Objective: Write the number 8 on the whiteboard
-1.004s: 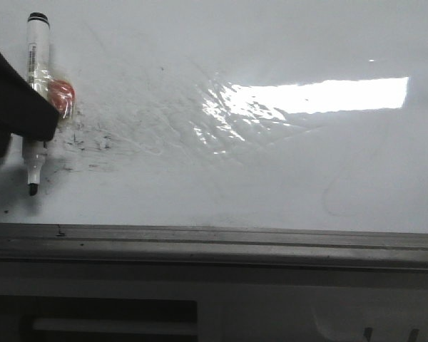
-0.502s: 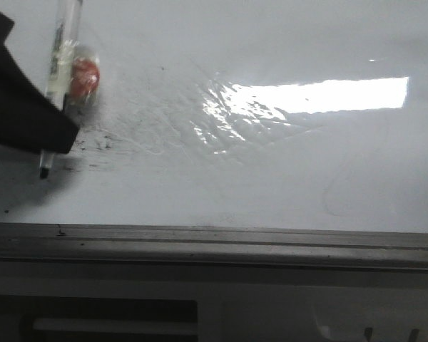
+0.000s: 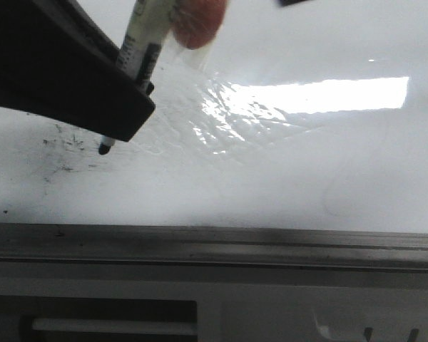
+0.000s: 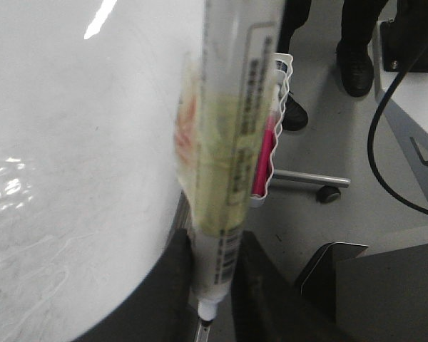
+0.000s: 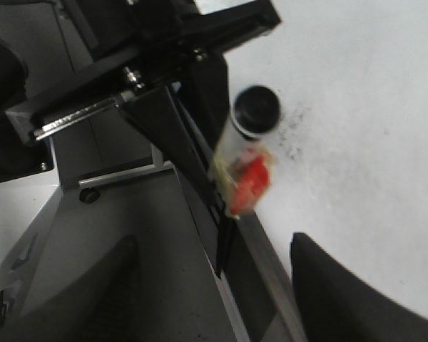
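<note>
Left gripper [image 3: 125,125], clamped on marker [image 3: 139,50], shifted toward whiteboard [image 3: 285,178] glare patch; no 8 drawn; next: close right gripper on marker's upper part.

The whiteboard [image 3: 285,171] lies flat, filling the front view from its far edge down to a grey metal rim along the near side. It is glossy white, with a bright rectangular glare on the right half and a wrinkled patch of film just left of that glare. Scattered black specks and faint smudges sit on its left part, and a faint thin curved line shows low on the right. No drawn figure 8 can be made out on it. In the left wrist view the whiteboard [image 4: 71,142] reads as plain white with faint scuffs.
</note>
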{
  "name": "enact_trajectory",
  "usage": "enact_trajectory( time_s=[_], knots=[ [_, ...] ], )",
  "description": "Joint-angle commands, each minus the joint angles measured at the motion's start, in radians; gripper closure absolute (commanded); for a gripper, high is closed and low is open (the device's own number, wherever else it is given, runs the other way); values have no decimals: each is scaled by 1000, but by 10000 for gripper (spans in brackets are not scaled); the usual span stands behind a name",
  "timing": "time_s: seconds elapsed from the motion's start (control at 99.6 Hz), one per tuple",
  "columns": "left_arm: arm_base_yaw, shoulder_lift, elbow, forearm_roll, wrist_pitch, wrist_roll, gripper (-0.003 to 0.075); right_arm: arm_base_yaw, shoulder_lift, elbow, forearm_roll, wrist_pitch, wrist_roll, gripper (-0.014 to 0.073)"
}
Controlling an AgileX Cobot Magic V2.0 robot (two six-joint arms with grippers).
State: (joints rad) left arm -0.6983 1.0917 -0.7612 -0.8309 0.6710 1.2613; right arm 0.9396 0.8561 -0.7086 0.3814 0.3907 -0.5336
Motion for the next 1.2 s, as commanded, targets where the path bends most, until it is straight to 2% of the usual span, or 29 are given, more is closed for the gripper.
enact_trajectory(
  time_s=[0.0,0.151,0.331,0.733,0.823,1.004,1.134,1.194],
  knots=[
    [-10,-21,-35,-37,-4,16,741,40,47,-39,-1,-159,-12,188],
    [-10,-21,-35,-43,50,58,741,63,116,-41,-1,-236,-12,188],
    [-10,-21,-35,-43,61,59,741,74,150,-96,-1,-237,-12,188],
    [-10,-21,-35,-43,61,59,741,99,207,-123,-1,-134,-12,200],
    [-10,-21,-35,-43,63,59,741,99,207,-123,-1,-151,-12,305],
    [-10,-21,-35,-43,78,59,741,99,205,-123,-1,-159,-12,668],
    [-10,-21,-35,-43,78,55,738,99,205,-123,-19,-186,-12,654],
    [-8,-29,-35,-45,76,55,700,99,204,-123,-53,-190,-12,654]
  ],
)
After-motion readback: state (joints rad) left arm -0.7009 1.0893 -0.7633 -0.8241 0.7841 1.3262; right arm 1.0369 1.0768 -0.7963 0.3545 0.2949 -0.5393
